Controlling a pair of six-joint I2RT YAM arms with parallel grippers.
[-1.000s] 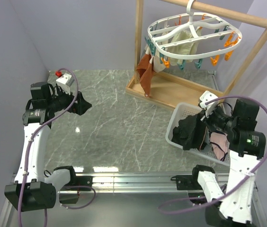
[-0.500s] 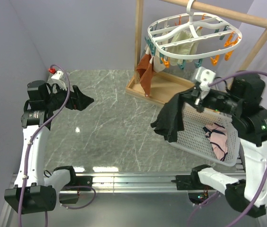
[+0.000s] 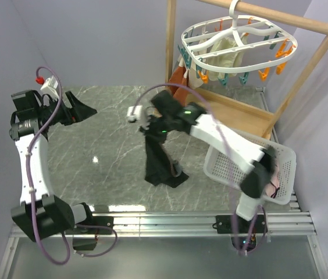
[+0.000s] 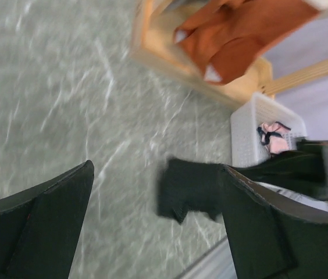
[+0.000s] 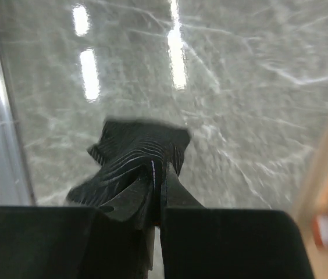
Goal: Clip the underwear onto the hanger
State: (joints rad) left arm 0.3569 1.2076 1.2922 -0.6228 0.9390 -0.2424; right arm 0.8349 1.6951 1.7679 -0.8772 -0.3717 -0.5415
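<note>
Black underwear (image 3: 161, 160) with fine pale pinstripes hangs in a long bunch from the right gripper (image 3: 152, 129), over the middle of the grey-green marble counter (image 3: 111, 168). Its lower end appears to reach the surface. In the right wrist view the jaws are pressed together on the top of the fabric (image 5: 138, 168), which drapes down from between them.

The left gripper (image 3: 81, 110) is raised near the left edge, toward the far left corner, and points at the middle. Its jaws are wide apart and hold nothing. In its own view the underwear (image 4: 190, 189) shows, blurred, in the gap between the two dark fingers (image 4: 42, 226).

The white oval hanger (image 3: 239, 42) hangs by its hook from a wooden frame (image 3: 280, 20) standing at the far right corner, well apart from the underwear. Orange and teal clips (image 3: 266, 72) dangle round its rim. A cream cloth (image 3: 225, 53) hangs inside it and a rust cloth (image 3: 178, 78) hangs at its left side.

A white basket (image 3: 234, 165) sits by the right edge, near the near right corner, with the right arm stretched over it.
</note>
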